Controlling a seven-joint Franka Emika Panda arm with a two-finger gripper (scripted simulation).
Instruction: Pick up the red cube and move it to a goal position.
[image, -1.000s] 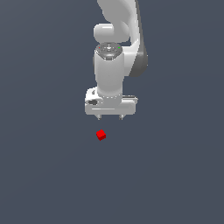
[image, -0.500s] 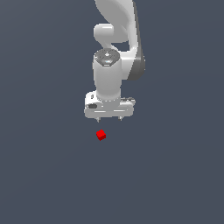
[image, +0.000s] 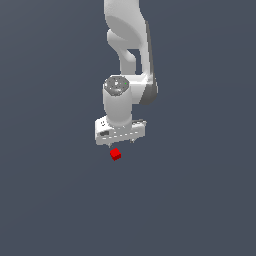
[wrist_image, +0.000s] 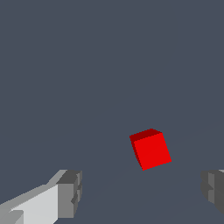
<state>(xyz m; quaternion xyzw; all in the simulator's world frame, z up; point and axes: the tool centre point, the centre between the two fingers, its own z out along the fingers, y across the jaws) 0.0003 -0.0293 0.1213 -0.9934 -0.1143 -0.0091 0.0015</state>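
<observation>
The white two-fingered tool (image: 122, 141) hung from the white Panda arm (image: 127, 60), pointing down, with its broad white body set crosswise and only the short grey finger stubs showing beneath it in the exterior view. In the wrist view the tool (wrist_image: 142, 192) had its two grey fingertips (wrist_image: 70, 192) standing well apart, one at each side of the frame, with open space between them and nothing clamped. The small bright red cube with flat matte faces (image: 115, 154) lay on the plain dark grey tabletop (image: 200, 200), just below the tool in the exterior view and slightly toward the exterior view's left of the tool's middle. The cube was not touching either finger. In the wrist view the red cube (wrist_image: 150, 149) sat ahead of the gap between the fingertips, nearer to the darker, partly cropped finger than to the pale one, and turned at an angle to the line between them. Whether the fingertips had reached the level of the cube could not be told.
</observation>
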